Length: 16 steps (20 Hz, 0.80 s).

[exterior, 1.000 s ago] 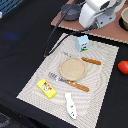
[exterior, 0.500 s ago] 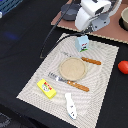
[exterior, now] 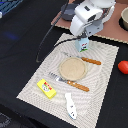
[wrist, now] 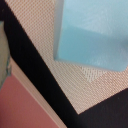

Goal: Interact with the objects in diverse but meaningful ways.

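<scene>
The pale blue milk carton [exterior: 83, 45] stands upright on the far edge of the placemat [exterior: 105, 80]. My gripper [exterior: 82, 38] hangs right above it, and the white hand hides the fingers. In the wrist view the carton's pale blue top [wrist: 92, 30] fills only the upper right of the frame, and no fingertip shows clearly. The red tomato [exterior: 123, 66] lies off the mat at the exterior view's right. A flat yellow box [exterior: 46, 88] and the white-and-blue fish [exterior: 71, 105] rest near the mat's front edge.
A round tan plate [exterior: 73, 68] sits mid-mat between an orange-handled knife [exterior: 90, 60] and fork [exterior: 70, 81]. A grey pot [exterior: 67, 11] stands behind the arm, with a black cable [exterior: 46, 42] trailing over the dark table. A brown board [exterior: 112, 30] lies at the back right.
The arm has come down and shifted slightly towards the exterior view's left, ending close over the milk carton. The objects on the mat have stayed put.
</scene>
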### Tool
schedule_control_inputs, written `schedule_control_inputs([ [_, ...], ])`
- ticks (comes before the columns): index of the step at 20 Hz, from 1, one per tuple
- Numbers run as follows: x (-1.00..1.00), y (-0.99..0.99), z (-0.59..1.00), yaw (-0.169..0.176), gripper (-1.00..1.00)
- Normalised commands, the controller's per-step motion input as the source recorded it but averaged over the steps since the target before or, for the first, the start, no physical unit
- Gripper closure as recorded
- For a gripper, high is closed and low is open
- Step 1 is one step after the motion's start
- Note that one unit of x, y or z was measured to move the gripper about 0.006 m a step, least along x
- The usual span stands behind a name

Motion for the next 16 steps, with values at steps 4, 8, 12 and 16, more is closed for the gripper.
schedule_control_inputs([
  [4, -0.69, -0.04, -0.38, -0.061, -1.00],
  [8, -0.64, 0.00, -0.36, -0.056, -1.00],
  [12, -0.54, 0.00, -0.26, -0.048, 1.00],
  [16, -0.50, 0.00, -0.22, -0.031, 1.00],
])
